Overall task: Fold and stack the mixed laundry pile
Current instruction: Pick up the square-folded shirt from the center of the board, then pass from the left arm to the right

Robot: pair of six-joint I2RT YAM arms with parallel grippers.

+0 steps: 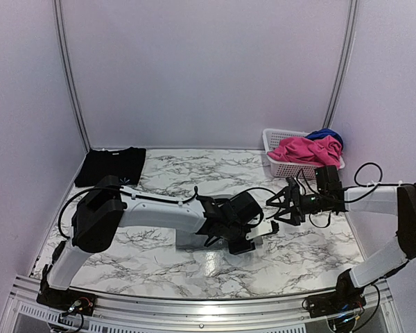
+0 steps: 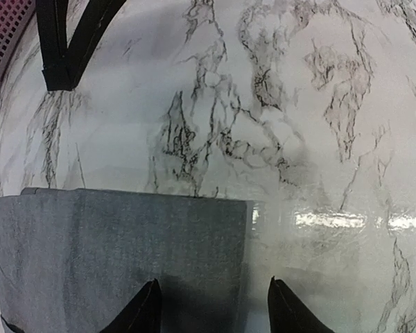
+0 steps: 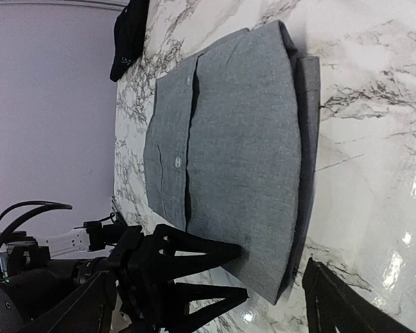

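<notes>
The mixed laundry pile is spread about the marble table (image 1: pixel 194 166), and its grey shirt lies folded flat directly under both claws. The left gripper (image 2: pixel 211 305) hangs low over the shirt's folded edge. Its jaws stand partly apart with nothing pinched, one fingertip (image 2: pixel 147 309) over the grey cloth and the other over bare marble just beside it. The right gripper (image 3: pixel 274 270) faces it from close by with its jaws spread wide. Its fingers are well above the shirt, and it holds nothing. Beyond the right gripper, a bright pink piece (image 1: pixel 305 149) and a dark blue piece (image 1: pixel 326 133) are heaped in the white basket (image 1: pixel 274 139). Well beyond the left gripper, the black cloth (image 1: pixel 114 165) lies at the table's far corner.
</notes>
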